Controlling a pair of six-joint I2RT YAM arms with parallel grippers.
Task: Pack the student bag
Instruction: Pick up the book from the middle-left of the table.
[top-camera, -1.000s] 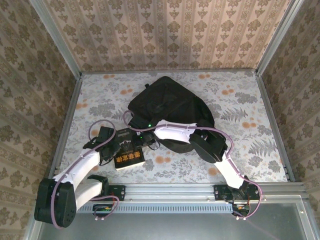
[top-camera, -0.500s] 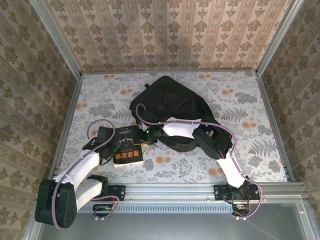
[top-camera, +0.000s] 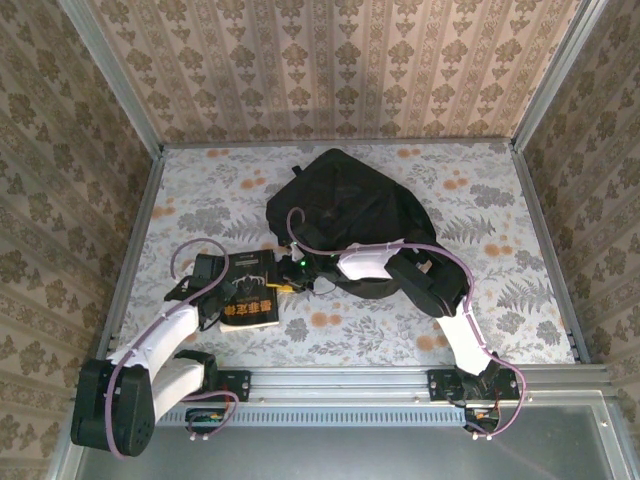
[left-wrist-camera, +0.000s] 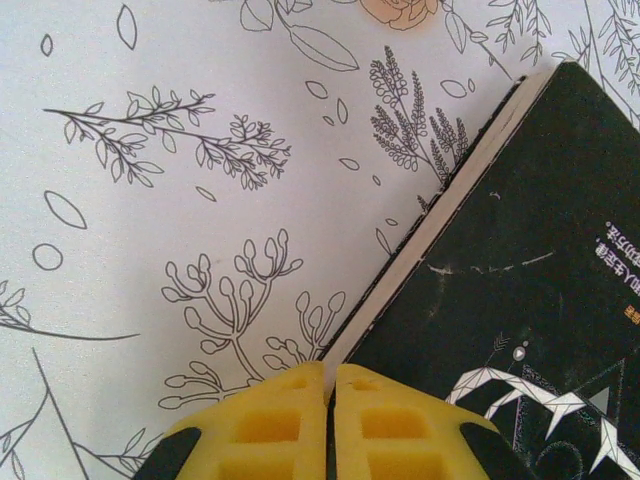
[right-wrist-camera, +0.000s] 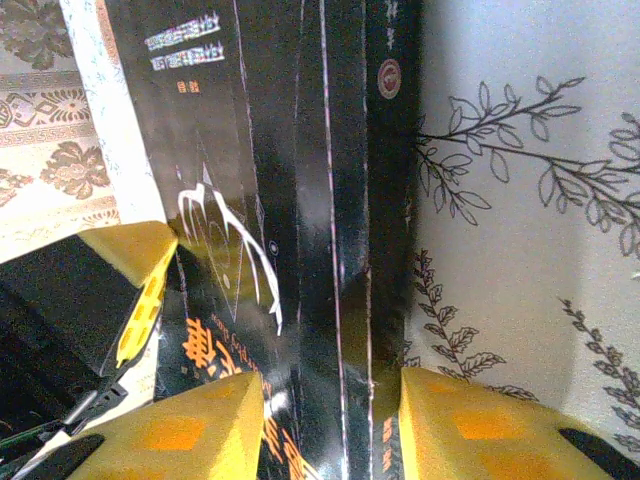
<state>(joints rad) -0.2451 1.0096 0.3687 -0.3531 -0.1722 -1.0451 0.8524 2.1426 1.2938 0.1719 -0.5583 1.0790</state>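
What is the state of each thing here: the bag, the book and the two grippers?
Bag: lying on the table, book not in it; open or closed cannot be told.
Book: closed, cover up, beside the bag.
Left gripper: shut, at the book's edge.
Right gripper: open, at the book's spine.

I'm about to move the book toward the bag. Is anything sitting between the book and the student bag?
No loose object lies between the book and the student bag. The right gripper, open at the book's spine, and its forearm stretch across the bag's near side on that path. The bag's opening cannot be made out.
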